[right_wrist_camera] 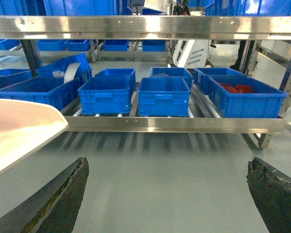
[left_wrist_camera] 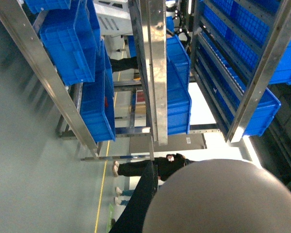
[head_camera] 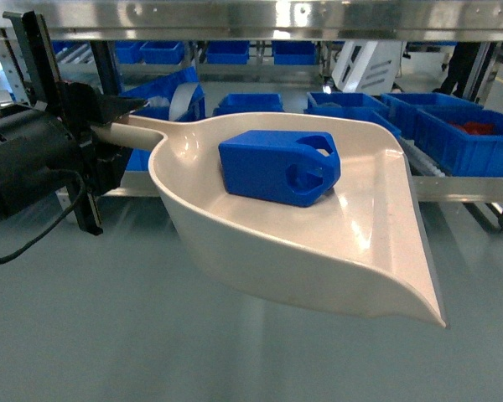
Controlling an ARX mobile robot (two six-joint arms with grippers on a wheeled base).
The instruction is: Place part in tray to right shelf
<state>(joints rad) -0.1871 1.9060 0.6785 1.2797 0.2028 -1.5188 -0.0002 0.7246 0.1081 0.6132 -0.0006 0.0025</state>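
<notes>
Tray in cream-white plastic fills the middle of the head view, held off the grey floor with its wide lip toward the right and near side and its long handle running back to the left. That handle disappears into the left gripper, whose dark fingers close around it; the grip is clamped on the handle, with the black arm body behind it at the far left.

The part, a bright-blue block with round holes in its tapered end, lies inside the tray's bowl, toward the far wall and roughly centred, tapered end pointing right.

The left wrist view shows only the pale rounded underside of the tray at the lower right, with steel rack uprights and blue crates beyond.

In the right wrist view the right gripper hangs with its two dark fingers spread wide apart, nothing between them and touching nothing. The tray's lip pokes in at the left edge of that view, beside the left finger but apart from it.

Beyond, the right shelf stands across the far side, its flat steel front rail carrying a row of blue crates on white rollers.
</notes>
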